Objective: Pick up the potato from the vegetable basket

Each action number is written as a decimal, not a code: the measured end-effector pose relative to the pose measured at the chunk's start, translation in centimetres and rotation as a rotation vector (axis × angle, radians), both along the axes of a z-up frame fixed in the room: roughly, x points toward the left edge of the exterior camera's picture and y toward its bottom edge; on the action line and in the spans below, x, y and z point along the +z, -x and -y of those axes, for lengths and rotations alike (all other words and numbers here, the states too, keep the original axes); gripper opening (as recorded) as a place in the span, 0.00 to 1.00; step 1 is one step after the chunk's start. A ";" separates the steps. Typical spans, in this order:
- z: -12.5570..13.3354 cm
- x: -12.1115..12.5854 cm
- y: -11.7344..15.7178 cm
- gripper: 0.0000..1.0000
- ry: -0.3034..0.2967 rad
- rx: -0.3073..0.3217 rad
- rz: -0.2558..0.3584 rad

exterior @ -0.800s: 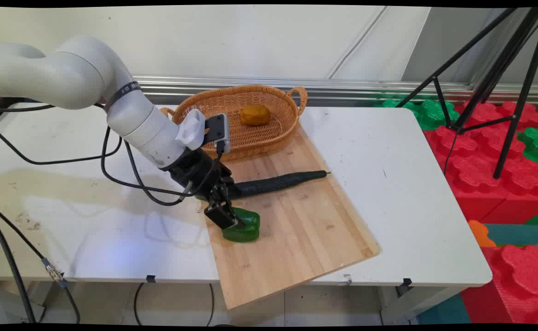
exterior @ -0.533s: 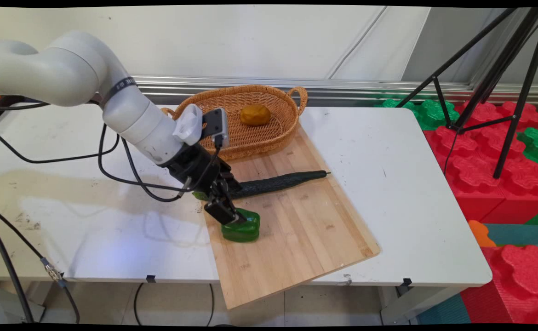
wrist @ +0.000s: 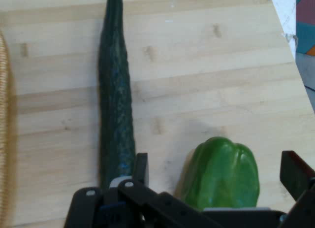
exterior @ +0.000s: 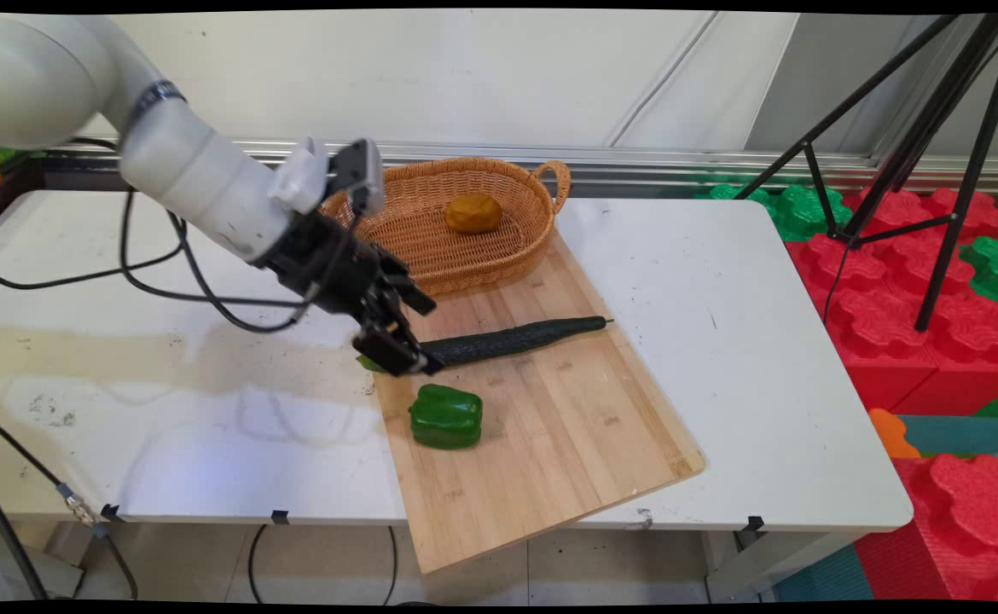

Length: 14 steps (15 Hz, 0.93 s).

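I am hovering my gripper (exterior: pixel 405 345), fingers spread and empty, above the glossy green pepper (exterior: pixel 445 416) on the wooden board (exterior: pixel 567 418).

Gripper (exterior: pixel 403 354) above green pepper (exterior: pixel 445 416), cucumber (exterior: pixel 507 339) on wooden board (exterior: pixel 567 426), basket (exterior: pixel 456 247) behind

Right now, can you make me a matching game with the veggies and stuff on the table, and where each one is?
Things:
1. green pepper
2. cucumber
3. round orange-brown thing
4. basket

Places:
A. inside the basket
B. at the board's far end, by the wall
C. lying long across the board's middle
D. on the board, just below the open gripper

Pairs: 1-D, 2-C, 3-A, 4-B
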<state>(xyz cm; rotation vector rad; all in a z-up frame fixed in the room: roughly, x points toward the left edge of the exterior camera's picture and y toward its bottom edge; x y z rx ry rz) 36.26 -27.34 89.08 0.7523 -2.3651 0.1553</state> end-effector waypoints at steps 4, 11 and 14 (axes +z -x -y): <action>-0.2 2.4 -2.4 1.00 0.036 0.015 -0.009; 2.0 5.7 -7.4 1.00 0.124 0.072 0.023; 3.5 6.0 -8.7 1.00 0.154 0.081 0.050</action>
